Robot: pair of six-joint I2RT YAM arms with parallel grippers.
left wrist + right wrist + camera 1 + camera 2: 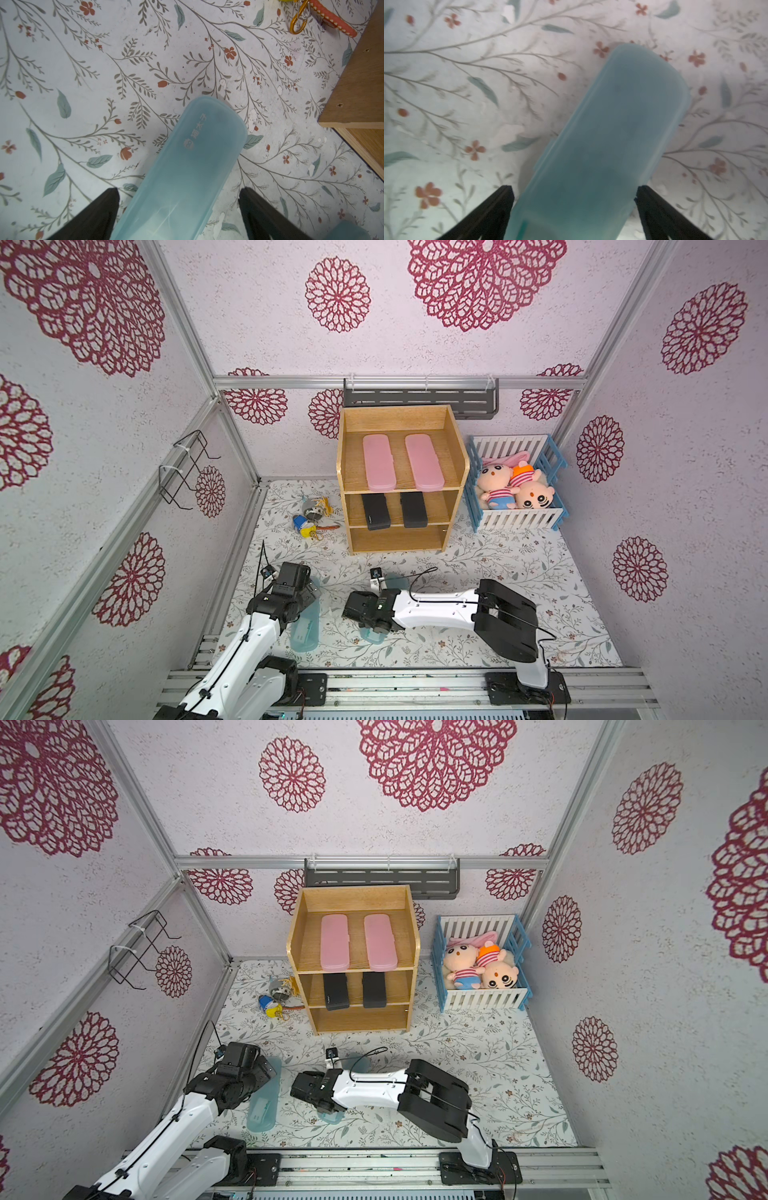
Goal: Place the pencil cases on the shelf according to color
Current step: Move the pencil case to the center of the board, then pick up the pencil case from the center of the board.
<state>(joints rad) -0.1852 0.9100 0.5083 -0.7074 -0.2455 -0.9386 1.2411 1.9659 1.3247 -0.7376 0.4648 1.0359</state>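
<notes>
The pink cases (378, 462) lie side by side on the top tier of the shelf (343, 456), which stands at the middle of the table's (498, 572) back edge. The black cases (375, 511) sit on the middle tier, and the bottom tier is empty. Both blue cases are on the table near its front edge. The left blue case (305, 626) lies toward the front left corner and the right blue case (332, 1117) near the middle of that edge, with a gap between them.

The left pincer (178, 190) is open, its fingers (99, 214) straddling the left blue case with bare table showing on both sides. The right pincer (574, 188) is spread wide too. Its fingers (652, 207) stand just beside the long edges of the right blue case, and nothing is gripped.

Several things could go wrong from here:

- **Skewed grip:** In both wrist views the case runs at a slant between the fingers. Closing that way may twist it on the table or pinch it off-centre.
- **Slipping or sagging:** The plastic looks smooth, so a weak or end-heavy grip could let the long case droop or slide out during the lift.
- **Low opening:** The bottom tier's opening is low, so a tilted case could strike the middle board or the shelf's front edge, and might nudge the black cases.
- **Arms colliding:** The arms work close together and probably aim for the same tier, so they could hit each other if they move at once.
- **Keys in the way:** The keys (311, 516) beside the shelf's left side lie near the left arm's likely route.
</notes>
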